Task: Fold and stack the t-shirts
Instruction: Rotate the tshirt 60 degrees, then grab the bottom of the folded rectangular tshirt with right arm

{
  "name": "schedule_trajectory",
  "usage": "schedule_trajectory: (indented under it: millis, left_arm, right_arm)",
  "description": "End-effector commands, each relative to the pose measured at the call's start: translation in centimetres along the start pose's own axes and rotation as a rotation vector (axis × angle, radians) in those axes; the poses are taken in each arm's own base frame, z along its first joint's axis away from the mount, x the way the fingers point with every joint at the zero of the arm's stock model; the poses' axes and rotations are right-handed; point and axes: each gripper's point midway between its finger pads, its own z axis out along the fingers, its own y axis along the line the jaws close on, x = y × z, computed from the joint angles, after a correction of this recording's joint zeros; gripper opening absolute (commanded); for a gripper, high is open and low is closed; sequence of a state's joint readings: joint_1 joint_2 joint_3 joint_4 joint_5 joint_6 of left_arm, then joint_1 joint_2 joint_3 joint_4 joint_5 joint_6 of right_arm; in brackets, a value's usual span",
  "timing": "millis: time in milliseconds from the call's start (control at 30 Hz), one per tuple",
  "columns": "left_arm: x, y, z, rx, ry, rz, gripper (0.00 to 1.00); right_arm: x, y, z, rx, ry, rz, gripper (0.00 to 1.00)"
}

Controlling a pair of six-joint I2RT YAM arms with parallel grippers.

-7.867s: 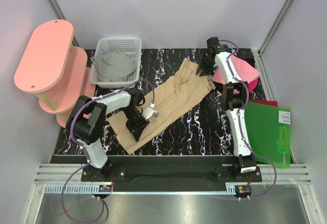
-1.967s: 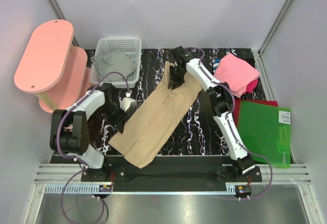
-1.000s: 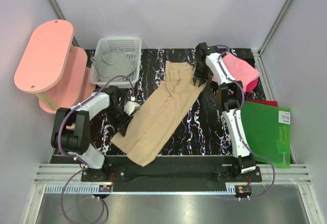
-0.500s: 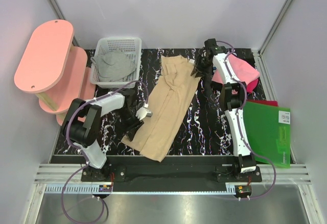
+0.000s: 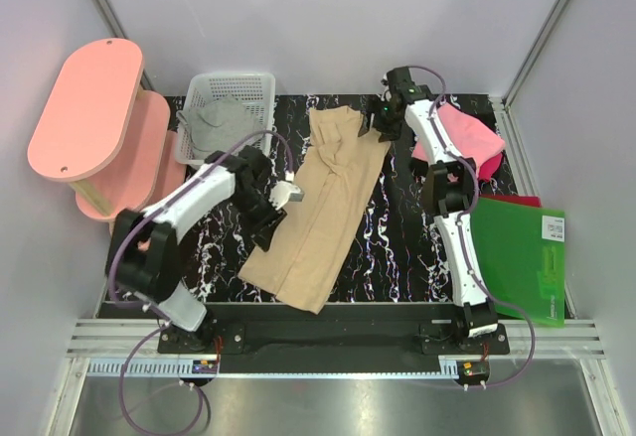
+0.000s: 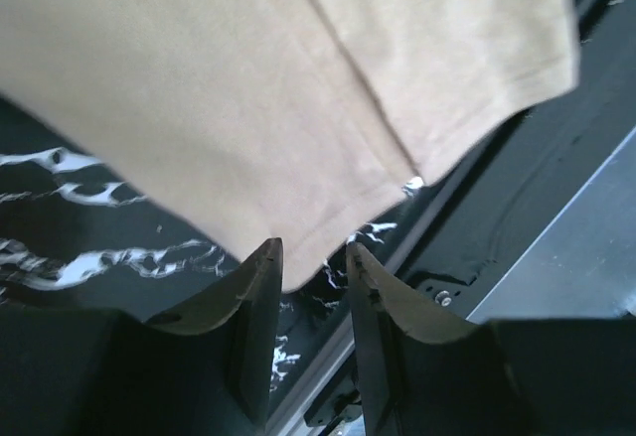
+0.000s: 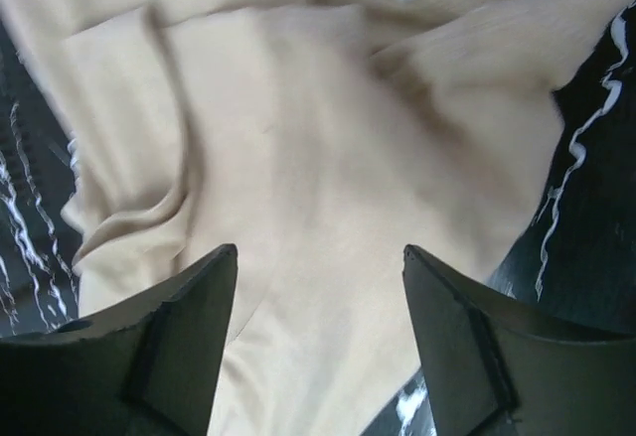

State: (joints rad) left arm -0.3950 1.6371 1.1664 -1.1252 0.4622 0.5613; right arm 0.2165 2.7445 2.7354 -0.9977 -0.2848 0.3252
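Here left pincer [image 6: 308, 257] hovers over tan t-shirt [image 6: 298, 88] edge.

Walls: plain pale grey panels [image 5: 328, 19]
Table: black white-veined marble top [image 5: 397, 247]
Furniture: pink oval two-tier shelf [image 5: 84, 108]

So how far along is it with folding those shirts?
Early on. The long tan cloth t-shirt lies folded into a narrow strip, the left gripper at its edge, the right gripper open above its collar end. The pink shirt sits apart; the grey shirt waits in the white mesh basket. Nothing's stacked.
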Motion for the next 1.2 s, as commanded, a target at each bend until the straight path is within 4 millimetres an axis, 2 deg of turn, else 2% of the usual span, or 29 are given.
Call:
schedule_trajectory:
  millis: [0, 33, 67, 100, 133, 167, 200, 233, 267, 300, 333, 367, 400, 467, 500, 567, 600, 667, 733, 933, 1167]
  left_arm:
    - [-0.1, -4.7, -7.3, -0.021, -0.169, 0.093, 0.37]
    - [0.1, -4.8, -8.2, -0.043, -0.198, 0.089, 0.37]
    - [0.6, -4.1, -9.5, -0.081, -0.242, 0.057, 0.37]
    - [1.0, -4.0, -11.1, -0.132, -0.305, 0.061, 0.37]
    - [1.9, -2.7, -12.5, -0.185, -0.358, 0.001, 0.37]
    - [2.4, -2.2, -13.5, -0.222, -0.392, -0.023, 0.37]
    - [3.0, -1.9, -14.6, -0.274, -0.429, -0.031, 0.37]
    - [4.2, -0.7, -15.6, -0.324, -0.460, -0.100, 0.37]
    - [4.9, -0.5, -15.9, -0.346, -0.481, -0.123, 0.37]
    - [5.4, 0.1, -16.2, -0.369, -0.495, -0.150, 0.37]
    - [6.5, 1.1, -16.8, -0.402, -0.520, -0.218, 0.37]
    - [7.0, 1.3, -16.7, -0.394, -0.538, -0.250, 0.37]
    - [7.4, 1.8, -16.7, -0.399, -0.551, -0.267, 0.37]
    - [8.9, 3.3, -16.8, -0.399, -0.578, -0.375, 0.37]
    - [9.3, 3.7, -16.7, -0.391, -0.584, -0.402, 0.37]
    - [10.2, 4.7, -16.3, -0.362, -0.594, -0.476, 0.37]
    - [10.4, 4.7, -16.0, -0.349, -0.591, -0.489, 0.37]
    - [10.7, 5.0, -15.5, -0.333, -0.584, -0.519, 0.36]
    - [10.8, 4.9, -15.3, -0.330, -0.586, -0.523, 0.36]
    - [11.1, 4.4, -15.0, -0.353, -0.580, -0.513, 0.37]
    - [11.0, 4.5, -14.9, -0.340, -0.583, -0.502, 0.37]
  right_arm:
    - [-2.7, 9.5, -11.4, 0.076, -0.243, -0.259, 0.80]
    - [-1.1, 13.2, -13.9, 0.060, -0.263, -0.327, 0.84]
    - [-0.6, 12.9, -15.0, 0.153, -0.290, -0.368, 0.86]
    - [2.1, 13.1, -14.3, 0.202, -0.242, -0.419, 0.87]
    - [3.0, 14.4, -16.8, 0.223, -0.276, -0.461, 0.90]
    - [5.5, 16.4, -17.3, 0.288, -0.294, -0.556, 0.90]
    - [8.3, 15.9, -16.4, 0.341, -0.245, -0.612, 0.90]
    - [9.8, 16.8, -18.0, 0.348, -0.261, -0.654, 0.90]
    - [13.0, 18.8, -18.5, 0.375, -0.273, -0.747, 0.90]
    - [15.8, 18.2, -17.8, 0.412, -0.230, -0.805, 0.90]
    - [17.9, 19.1, -18.6, 0.406, -0.233, -0.856, 0.91]
    - [19.5, 19.2, -18.9, 0.445, -0.251, -0.890, 0.92]
    - [24.3, 20.4, -18.6, 0.428, -0.218, -1.001, 0.93]
    - [28.1, 20.8, -18.6, 0.438, -0.211, -1.064, 0.94]
    - [31.8, 21.8, -18.8, 0.407, -0.197, -1.140, 0.94]
    - [35.5, 21.8, -18.6, 0.393, -0.159, -1.187, 0.93]
    - [38.1, 22.3, -18.7, 0.358, -0.137, -1.228, 0.92]
    - [41.1, 22.7, -18.3, 0.302, -0.087, -1.251, 0.91]
    - [43.6, 22.9, -17.3, 0.286, -0.053, -1.291, 0.88]
    - [46.8, 23.7, -14.6, 0.246, 0.027, -1.319, 0.83]
    - [48.4, 23.5, -12.3, 0.221, 0.063, -1.341, 0.80]
